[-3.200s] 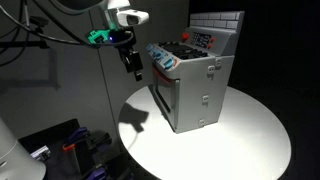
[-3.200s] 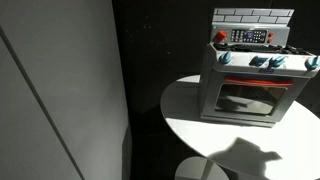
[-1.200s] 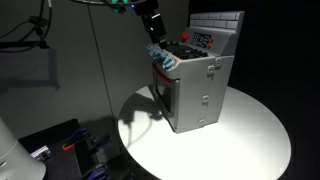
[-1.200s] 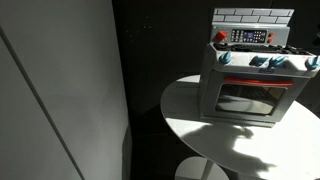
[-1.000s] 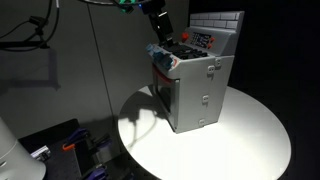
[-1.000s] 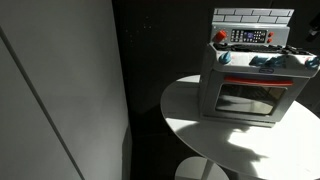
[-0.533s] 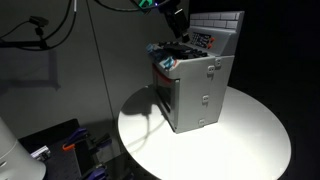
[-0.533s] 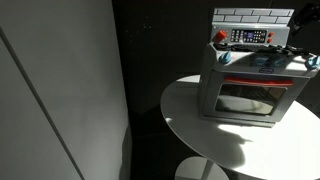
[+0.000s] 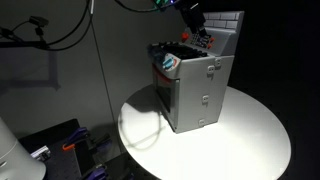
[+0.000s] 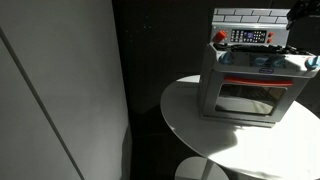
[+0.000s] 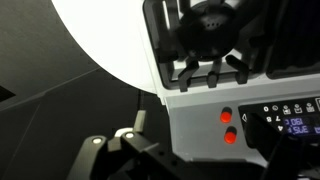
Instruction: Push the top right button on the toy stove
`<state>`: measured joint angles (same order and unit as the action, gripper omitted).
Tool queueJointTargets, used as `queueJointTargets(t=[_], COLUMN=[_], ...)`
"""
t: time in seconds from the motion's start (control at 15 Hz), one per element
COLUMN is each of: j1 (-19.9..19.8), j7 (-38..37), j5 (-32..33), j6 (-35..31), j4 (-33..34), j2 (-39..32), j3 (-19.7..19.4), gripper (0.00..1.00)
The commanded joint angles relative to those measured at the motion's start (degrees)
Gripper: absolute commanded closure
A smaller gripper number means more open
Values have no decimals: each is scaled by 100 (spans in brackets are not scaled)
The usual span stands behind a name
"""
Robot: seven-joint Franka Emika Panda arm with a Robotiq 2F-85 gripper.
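We have the toy stove (image 9: 195, 85) upright on the round white counter (image 9: 245, 145), door shut as far as we can see. Its tiled back wall (image 10: 253, 15) rises behind the cooktop. The control panel (image 10: 250, 36) sits at the foot of that wall, with a red knob (image 10: 221, 36) at one end. A row of pale blue knobs (image 10: 262, 61) runs along the front edge above the door.

The tool (image 9: 199, 27) hangs over the top of the stove, just in front of the back wall and right above the control panel. It is dark against a dark background. We cannot tell if its fingers are spread or pressed together, or whether it touches the panel.

The wrist view looks down on the stove top. We see a dark burner (image 11: 213, 22), two small red buttons (image 11: 227, 115) one above the other, and a panel with blue-lit digits (image 11: 290, 122) just beside them. The white counter fills the upper corner, and the tool's own body is a blur at the bottom.

Off the counter, cables (image 9: 60, 35) droop on one side in an exterior view, and a plain grey wall panel (image 10: 60, 90) fills much of an exterior view.
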<state>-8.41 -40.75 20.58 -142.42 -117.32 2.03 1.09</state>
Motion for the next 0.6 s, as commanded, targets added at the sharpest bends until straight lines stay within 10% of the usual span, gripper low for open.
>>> queueJointTargets(t=[0.0, 0.53], j1=[136, 461], j7=[-359, -778], j5=[290, 612], j6=[141, 206], j4=[572, 1106], j2=[-415, -963], j3=[-186, -521], gripper=[0, 0])
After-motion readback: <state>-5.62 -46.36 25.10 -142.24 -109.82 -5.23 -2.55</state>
